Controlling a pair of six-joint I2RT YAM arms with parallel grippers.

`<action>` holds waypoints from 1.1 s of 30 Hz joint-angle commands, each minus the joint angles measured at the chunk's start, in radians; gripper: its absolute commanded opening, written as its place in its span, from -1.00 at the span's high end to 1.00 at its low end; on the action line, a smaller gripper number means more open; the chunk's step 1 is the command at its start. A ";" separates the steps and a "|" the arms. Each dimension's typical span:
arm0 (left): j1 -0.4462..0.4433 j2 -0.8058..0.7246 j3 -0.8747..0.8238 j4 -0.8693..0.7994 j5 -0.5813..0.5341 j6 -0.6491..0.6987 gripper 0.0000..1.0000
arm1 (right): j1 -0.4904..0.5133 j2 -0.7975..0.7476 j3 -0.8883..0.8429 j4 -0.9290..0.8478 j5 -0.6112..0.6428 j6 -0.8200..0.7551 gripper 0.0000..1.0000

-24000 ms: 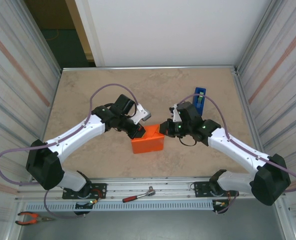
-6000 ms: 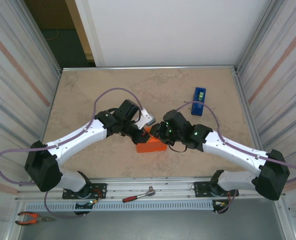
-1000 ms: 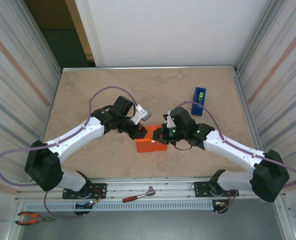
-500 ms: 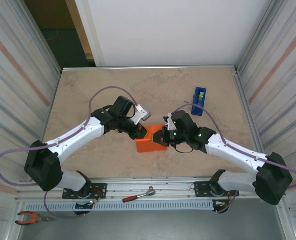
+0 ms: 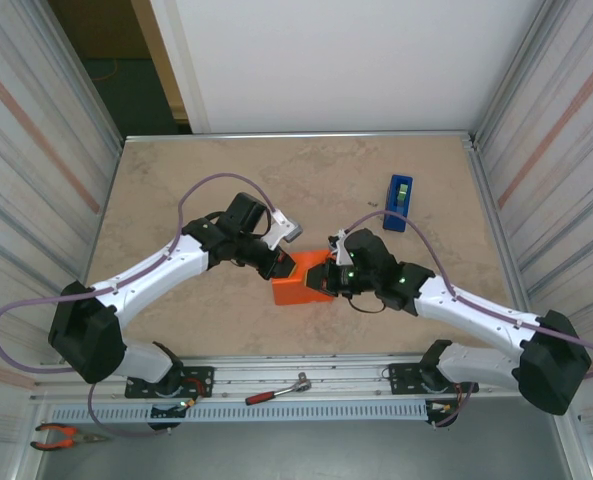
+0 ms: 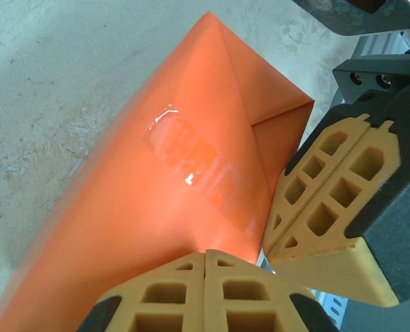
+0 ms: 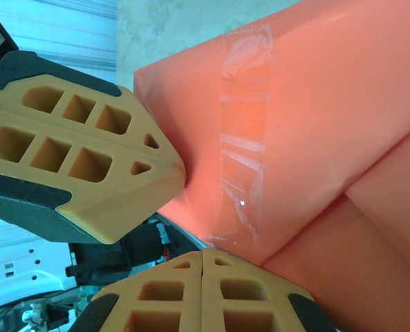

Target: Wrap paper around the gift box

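Now the small gift box (image 5: 298,285), covered in smooth orange paper (image 6: 122,235) with a clear tape strip (image 6: 194,169), sits mid-way on the beige bench (image 5: 196,180). The left hand (image 5: 279,267) and right hand (image 5: 322,279) are closed, holding nothing, tips against it. Press the folded flap (image 6: 277,128) flat, gently. No writing can be read.

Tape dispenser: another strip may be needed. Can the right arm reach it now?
Probably yes: the tape dispenser stands on bare table beyond the right gripper, nothing between; its shut jaws must open first.
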 commanded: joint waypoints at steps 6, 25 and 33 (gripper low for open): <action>-0.010 0.017 -0.038 -0.056 -0.026 0.006 1.00 | 0.024 -0.029 -0.030 -0.060 0.041 0.006 1.00; -0.011 0.018 -0.041 -0.056 -0.025 0.006 1.00 | 0.077 -0.106 0.011 -0.139 0.137 -0.018 1.00; -0.013 0.017 -0.042 -0.057 -0.024 0.006 1.00 | 0.086 -0.171 0.072 -0.213 0.194 -0.047 1.00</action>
